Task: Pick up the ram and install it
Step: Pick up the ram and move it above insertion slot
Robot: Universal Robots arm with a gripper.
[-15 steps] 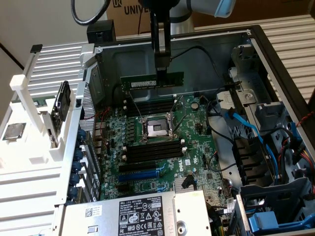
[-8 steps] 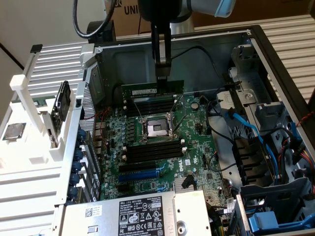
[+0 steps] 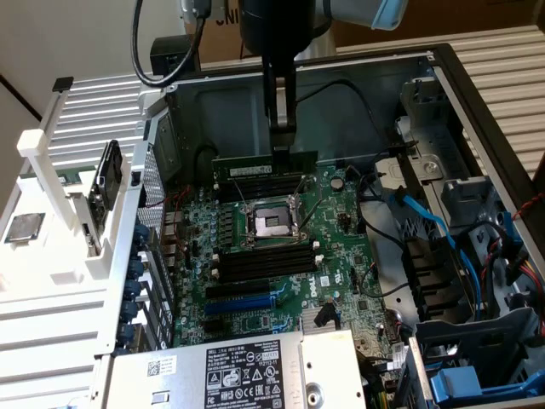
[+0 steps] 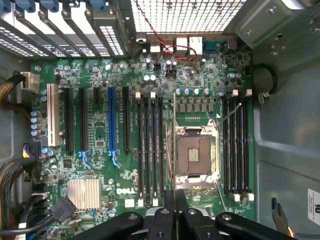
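The ram [image 3: 255, 164] is a long, thin dark stick that hangs level above the motherboard [image 3: 336, 256], and my gripper [image 3: 283, 153] is shut on its top edge near the middle. In the exterior view it hovers just over the far bank of black memory slots [image 3: 255, 186], behind the CPU socket [image 3: 268, 223]. A second bank of black slots [image 3: 264, 260] lies on the near side of the socket. In the wrist view the ram [image 4: 174, 145] appears edge-on as a thin line running out from my gripper [image 4: 174, 200], between the two slot banks [image 4: 150, 145] [image 4: 235, 145].
The open PC case has a metal back wall [image 3: 341, 94] close behind the ram. Blue and black cables [image 3: 426, 221] and drive bays fill the exterior view's right. A power supply [image 3: 230, 371] sits in front. A blue slot [image 4: 112, 120] and heatsink [image 4: 83, 193] lie beyond the near bank.
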